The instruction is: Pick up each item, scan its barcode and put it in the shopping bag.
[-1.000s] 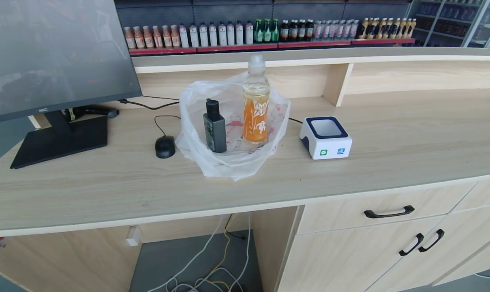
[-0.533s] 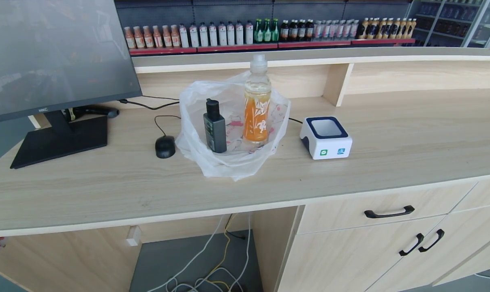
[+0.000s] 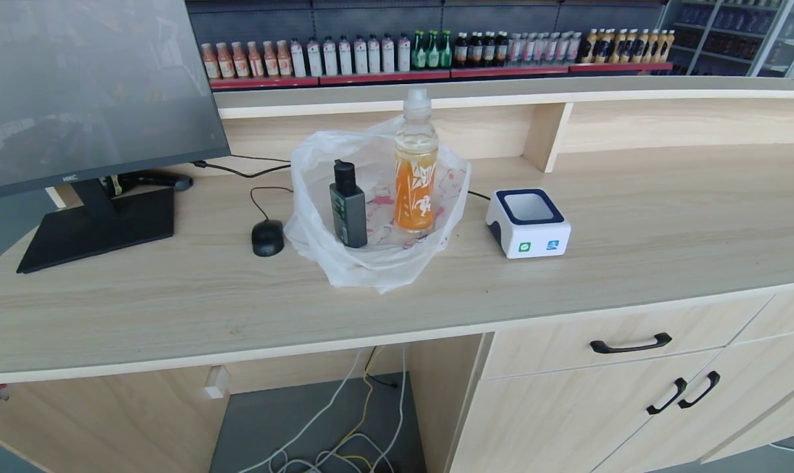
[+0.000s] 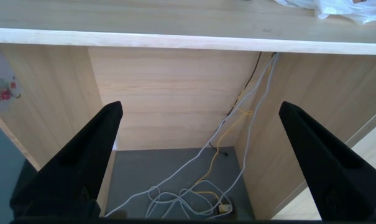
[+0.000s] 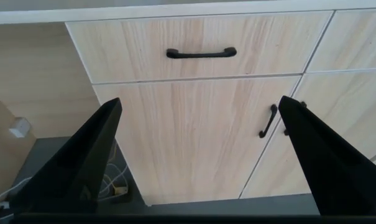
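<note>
On the pale wood-grain table [image 3: 633,217], near its middle, sits a crumpled translucent white plastic shopping bag [image 3: 370,266] with its mouth open. Two items stand upright inside it: a tall clear plastic bottle [image 3: 415,177] with an orange label and a whitish cap, and just beside it, on the robot's left, a shorter flat dark grey bottle [image 3: 348,211] with a black cap. Near the bag's right side sits a small white box scanner [image 3: 527,230] with a navy-rimmed window on top; near its left lies a black corded mouse [image 3: 267,237]. Down below the table edge, the left arm's jaws stand wide apart, facing a recess of hanging white and yellow cables [image 4: 237,124]; the right arm's jaws are likewise apart before a light wood drawer front with a black handle [image 5: 201,53].
</note>
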